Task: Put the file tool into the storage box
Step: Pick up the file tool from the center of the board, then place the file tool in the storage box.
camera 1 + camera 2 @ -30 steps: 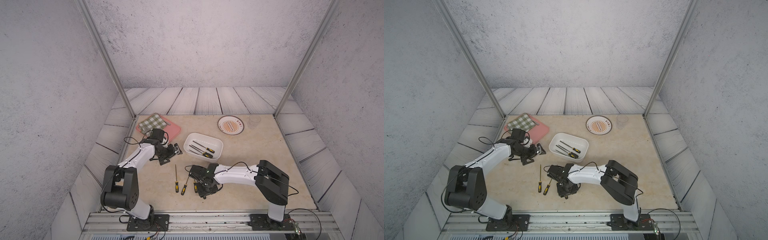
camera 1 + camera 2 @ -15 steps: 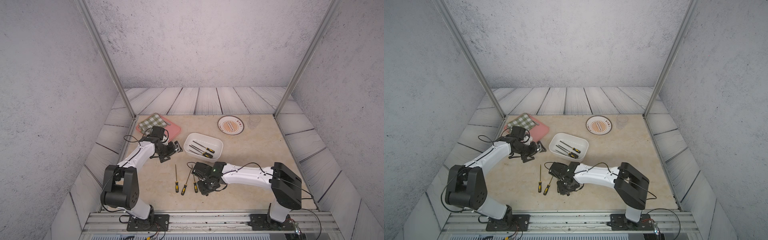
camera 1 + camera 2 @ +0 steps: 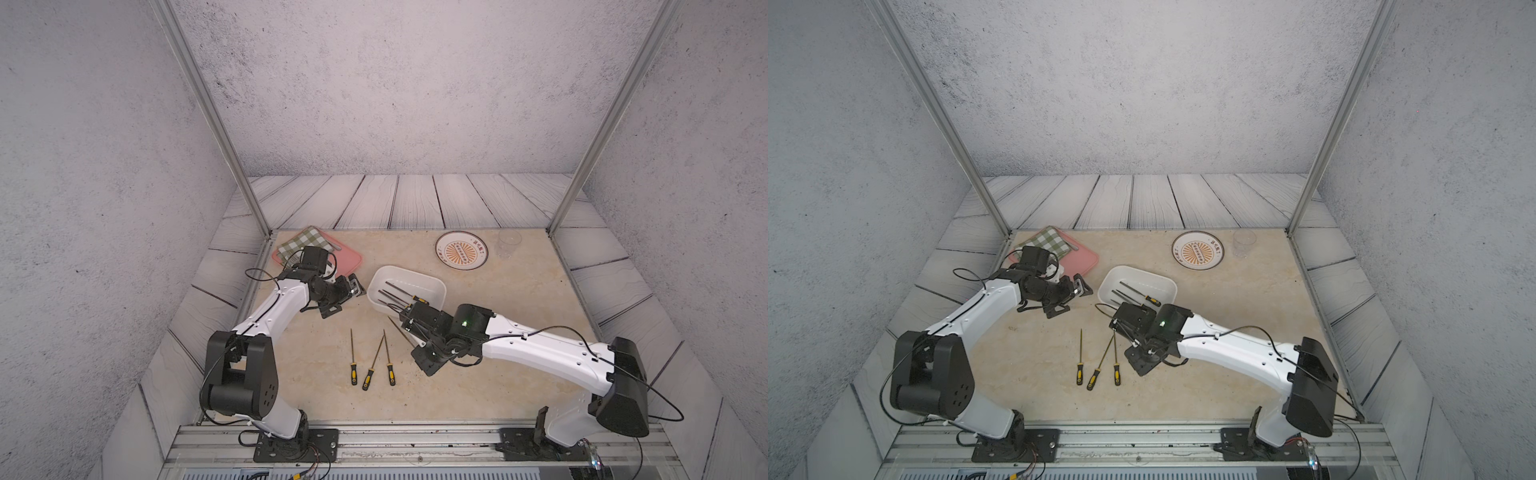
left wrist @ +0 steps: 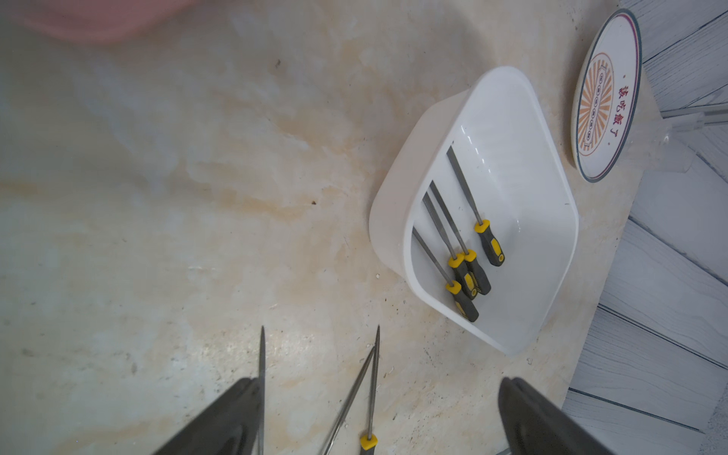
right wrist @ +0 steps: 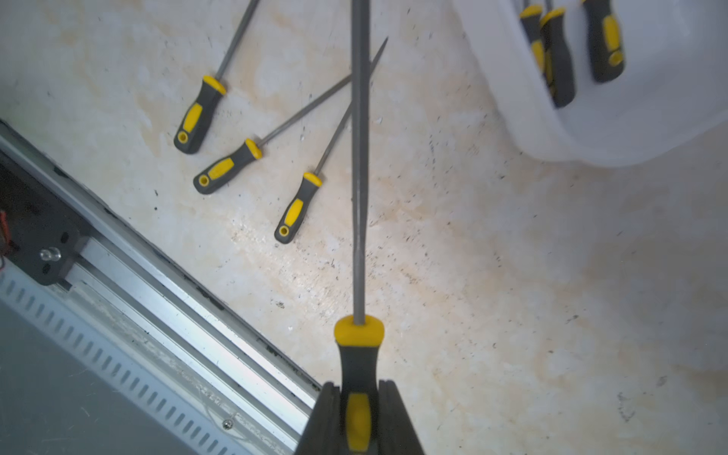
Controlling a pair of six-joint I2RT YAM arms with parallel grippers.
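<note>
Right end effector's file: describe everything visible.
The held file: slim grey metal shaft, yellow collar, black handle with yellow inlay. The right end effector is shut on the handle alone. It looks lifted off the table, shaft crossing above two lying files, outside the storage box.

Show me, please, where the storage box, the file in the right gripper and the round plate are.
storage box (image 4: 524, 205): left wrist view, bare inner floor.
held file (image 5: 359, 197): right wrist view, metal shaft.
round plate (image 3: 462, 250): in a top view, orange centre.
</note>
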